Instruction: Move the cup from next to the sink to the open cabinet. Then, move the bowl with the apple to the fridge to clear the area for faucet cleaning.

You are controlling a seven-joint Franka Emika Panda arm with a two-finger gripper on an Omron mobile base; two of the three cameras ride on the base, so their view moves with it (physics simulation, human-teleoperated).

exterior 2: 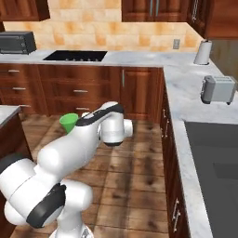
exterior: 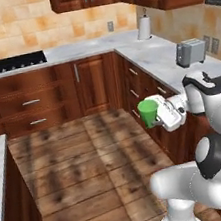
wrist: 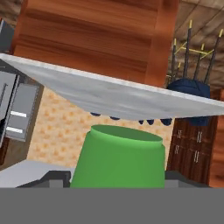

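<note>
One cup [exterior: 148, 112] over wooden floor [exterior: 85, 162].

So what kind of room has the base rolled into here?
A home-style kitchen, rendered rather than real. A black cooktop is set into a marble-look counter that wraps the corner over reddish-brown wooden cabinets, and a toaster and a paper towel roll stand on the counter.

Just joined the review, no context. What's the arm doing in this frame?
The arm's tool is closed on the green cup and holds it in the air over the wooden floor, in front of the corner counter that carries a toaster and a paper towel roll. In the hand view the cup sits between the fingers.
</note>
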